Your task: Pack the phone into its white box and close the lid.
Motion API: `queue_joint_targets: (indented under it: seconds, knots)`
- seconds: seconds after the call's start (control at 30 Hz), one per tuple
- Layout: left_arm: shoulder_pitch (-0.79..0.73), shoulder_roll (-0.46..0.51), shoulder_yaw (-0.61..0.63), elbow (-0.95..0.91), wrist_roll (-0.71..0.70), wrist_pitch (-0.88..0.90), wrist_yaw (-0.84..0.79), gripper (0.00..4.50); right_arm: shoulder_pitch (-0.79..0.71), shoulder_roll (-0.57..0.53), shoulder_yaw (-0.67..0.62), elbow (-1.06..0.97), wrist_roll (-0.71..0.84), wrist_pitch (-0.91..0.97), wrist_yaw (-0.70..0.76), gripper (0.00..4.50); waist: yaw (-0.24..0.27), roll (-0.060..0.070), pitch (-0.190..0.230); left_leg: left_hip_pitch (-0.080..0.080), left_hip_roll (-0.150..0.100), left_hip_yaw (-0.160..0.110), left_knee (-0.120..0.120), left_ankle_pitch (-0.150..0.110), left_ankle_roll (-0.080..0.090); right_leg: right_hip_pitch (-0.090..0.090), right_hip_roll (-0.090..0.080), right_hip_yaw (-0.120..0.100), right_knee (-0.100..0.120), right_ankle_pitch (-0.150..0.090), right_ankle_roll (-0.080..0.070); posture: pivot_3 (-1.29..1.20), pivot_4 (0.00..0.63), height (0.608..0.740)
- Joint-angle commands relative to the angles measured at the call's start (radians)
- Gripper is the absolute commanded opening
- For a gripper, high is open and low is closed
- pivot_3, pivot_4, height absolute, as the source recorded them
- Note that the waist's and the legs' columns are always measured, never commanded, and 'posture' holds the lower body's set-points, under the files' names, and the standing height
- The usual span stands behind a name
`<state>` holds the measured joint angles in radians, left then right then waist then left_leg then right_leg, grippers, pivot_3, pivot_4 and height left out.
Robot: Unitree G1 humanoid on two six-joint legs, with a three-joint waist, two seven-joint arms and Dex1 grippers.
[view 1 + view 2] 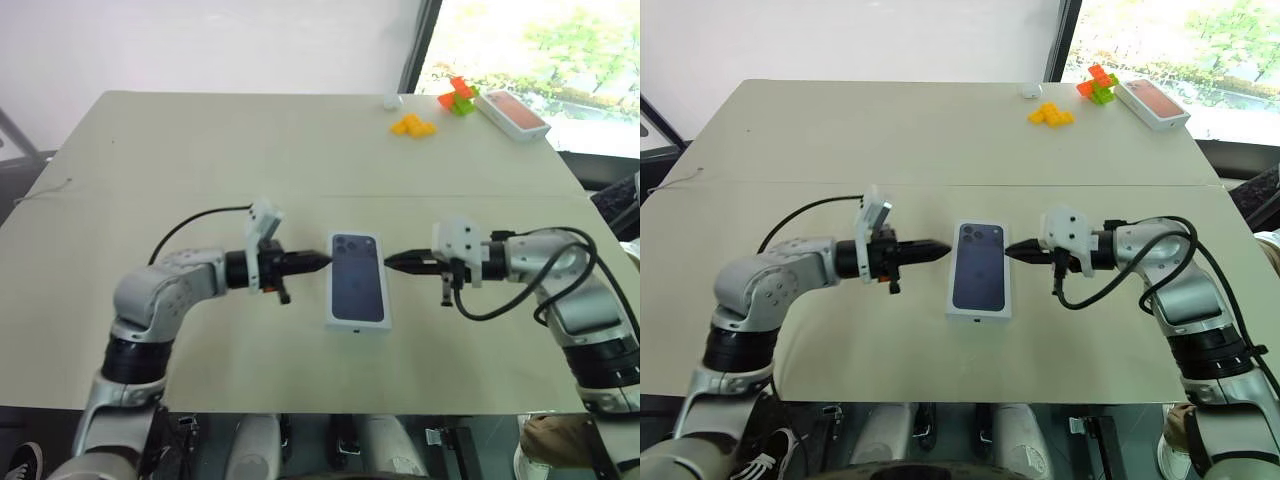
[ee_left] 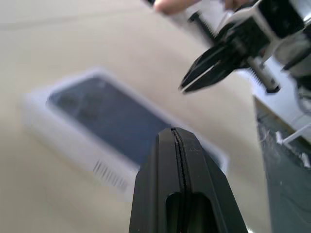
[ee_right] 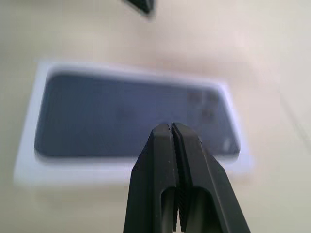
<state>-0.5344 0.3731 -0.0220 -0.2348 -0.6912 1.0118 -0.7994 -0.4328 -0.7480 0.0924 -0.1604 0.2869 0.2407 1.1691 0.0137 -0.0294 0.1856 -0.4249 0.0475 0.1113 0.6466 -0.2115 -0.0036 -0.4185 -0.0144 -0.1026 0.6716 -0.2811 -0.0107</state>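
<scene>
Flanking the closed package, left hand [image 1: 318,263] and right hand [image 1: 392,262] both pinched fully shut, empty, tips aimed at each other just off its long sides. Between them, the lid [image 1: 357,277] seated flat over the white box on the counter [image 1: 200,150], printed phone facing up. Phone itself hidden, presumably inside. Judged essentially done; at most a final check of the lid's seating left.

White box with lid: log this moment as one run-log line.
lid: on the white box, closed | left gripper: shut, beside the lid | right gripper: shut, beside the lid | table: bears the box
</scene>
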Motion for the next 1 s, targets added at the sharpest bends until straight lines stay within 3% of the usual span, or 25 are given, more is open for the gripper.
queue_joint_targets:
  seconds: [0.03,0.17,0.33,0.5,0.63,0.8,1.0]
  knots:
    - [0.006,-0.034,-0.072,0.04,0.054,-0.055,0.031,0.0,0.04,0.035,0.051,-0.056,-0.035,-0.024,-0.039,0.11,-0.001,0.0,0.0,0.0,0.0,0.0,0.0,0.0,0.0,0.0,0.0,0.0,0.0,0.0,-0.001,0.0,0.15,0.737]
    - [0.061,-0.009,-0.174,0.083,0.148,-0.141,0.01,0.0,0.11,0.037,0.122,-0.02,-0.145,-0.112,-0.068,0.11,-0.002,0.0,0.0,0.0,0.0,0.0,0.0,0.0,0.0,0.0,0.0,0.0,0.0,0.0,0.0,0.0,0.15,0.737]
    - [0.125,0.029,-0.212,0.112,0.197,-0.206,-0.015,0.0,0.155,0.023,0.163,0.013,-0.222,-0.213,-0.074,0.11,-0.001,0.001,-0.001,0.003,0.0,0.0,0.0,0.0,0.0,0.002,0.0,0.0,0.0,0.0,0.001,0.0,0.15,0.737]
    - [0.052,0.0,-0.142,0.141,0.169,-0.2,0.012,0.0,0.036,0.073,0.114,0.075,-0.184,-0.188,-0.108,0.11,-0.001,0.001,-0.001,0.008,0.0,0.0,0.0,-0.002,0.002,0.007,0.0,0.0,-0.001,-0.002,0.003,0.0,0.15,0.737]
    - [-0.07,-0.057,-0.085,0.282,0.202,-0.268,0.073,0.0,-0.109,0.159,0.089,0.219,-0.209,-0.215,-0.206,0.11,-0.001,0.001,-0.001,0.007,0.0,0.0,0.0,-0.002,0.002,0.006,0.0,0.0,0.0,-0.002,0.002,0.0,0.15,0.737]
    - [-0.105,-0.097,-0.103,0.419,0.292,-0.368,0.12,0.0,-0.173,0.188,0.135,0.376,-0.323,-0.298,-0.291,0.11,-0.001,0.001,-0.001,0.007,-0.001,0.001,-0.001,0.0,-0.001,0.007,-0.001,0.0,-0.001,0.0,0.0,0.0,0.15,0.737]
    - [-0.06,-0.081,-0.187,0.465,0.396,-0.407,0.103,0.0,-0.14,0.147,0.214,0.438,-0.472,-0.382,-0.311,0.11,-0.002,0.002,-0.002,0.008,-0.001,0.001,0.0,0.0,-0.001,0.008,-0.001,0.0,-0.001,0.0,0.0,0.0,0.15,0.737]
